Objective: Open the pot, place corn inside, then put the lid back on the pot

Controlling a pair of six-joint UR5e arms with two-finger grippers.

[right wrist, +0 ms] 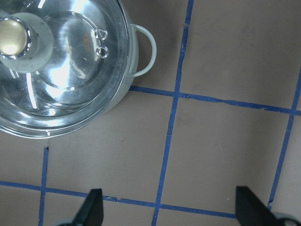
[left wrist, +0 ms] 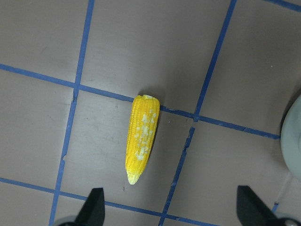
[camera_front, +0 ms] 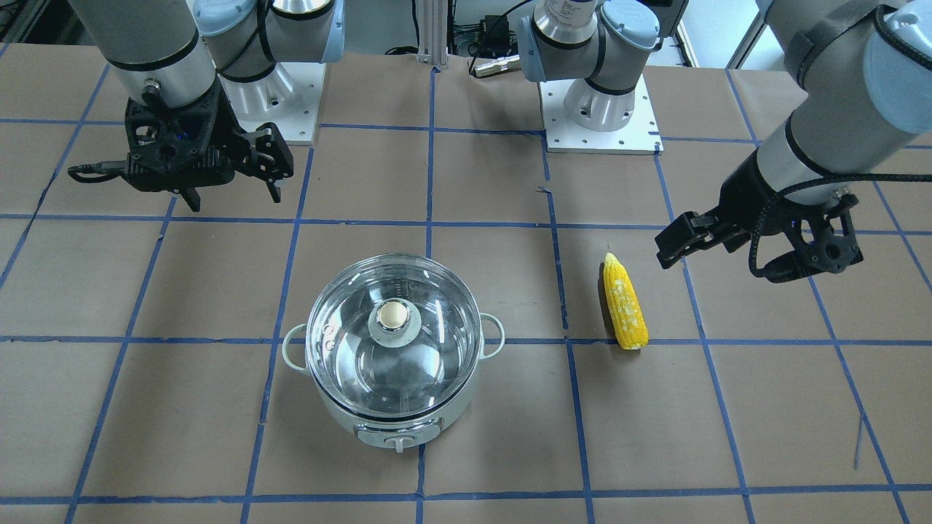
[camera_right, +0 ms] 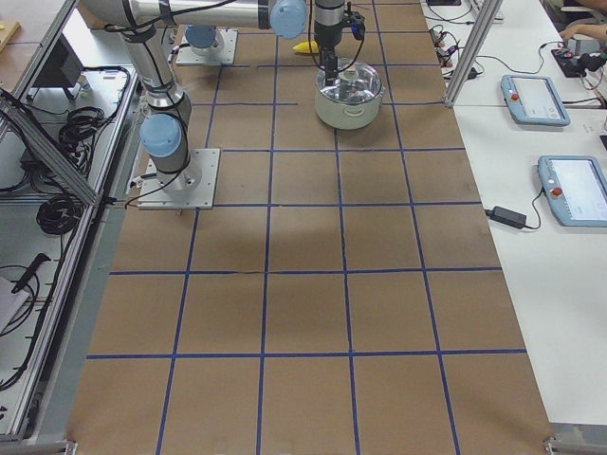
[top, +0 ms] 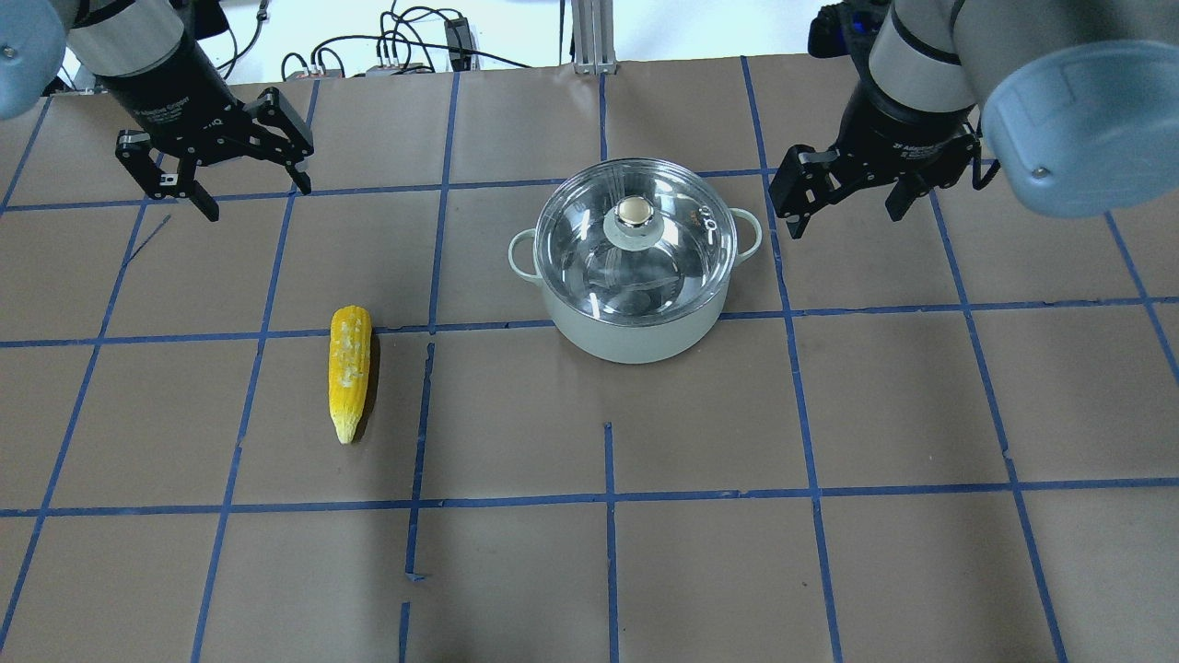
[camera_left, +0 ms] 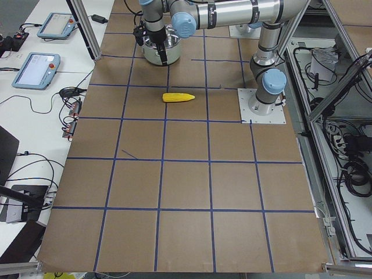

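We see a brown worktop gridded with blue tape; beside the worktop a white bench carries two screen pendants; cables trail beyond its far edge.

The left arm and right arm are silver-grey tubes with pale blue joint caps. A black braided cable runs along the left arm. The left tool and right tool are black.
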